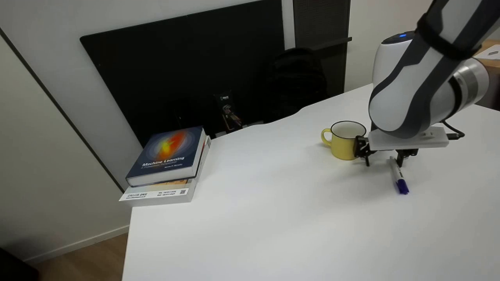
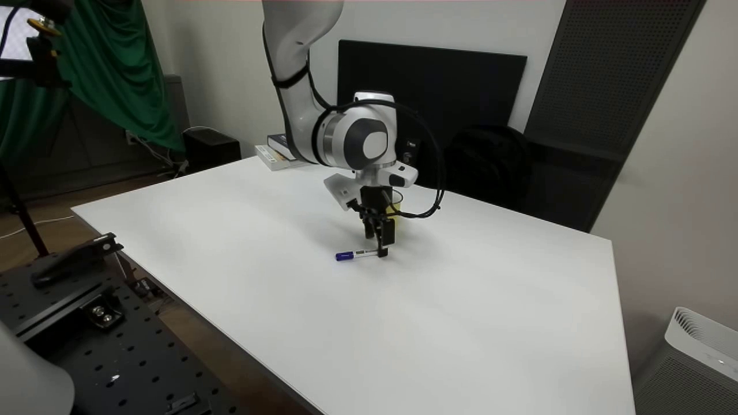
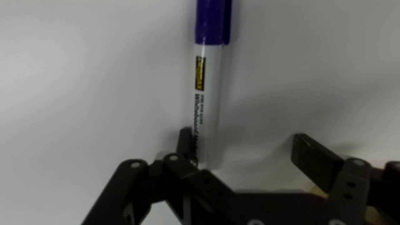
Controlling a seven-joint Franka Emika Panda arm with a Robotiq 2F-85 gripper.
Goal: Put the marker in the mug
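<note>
The marker (image 1: 395, 168) lies flat on the white table, with its blue-purple cap pointing away from the gripper; it also shows in an exterior view (image 2: 362, 253) and the wrist view (image 3: 207, 75). My gripper (image 1: 383, 162) is open, low over the marker's white end. In the wrist view, the gripper (image 3: 242, 140) has the marker between its fingers, close beside the left finger; I cannot tell if they touch. The yellow mug (image 1: 342, 147) stands upright close by the opposite finger, partly covered by it. The mug is mostly hidden behind the gripper in an exterior view (image 2: 396, 204).
A stack of books (image 1: 168, 160) lies at the table's corner, also seen in an exterior view (image 2: 279, 153). The white table (image 1: 250, 226) has its edge behind the mug. A black cable (image 2: 435, 184) loops beside the wrist. A black backpack (image 2: 490, 161) is behind the table.
</note>
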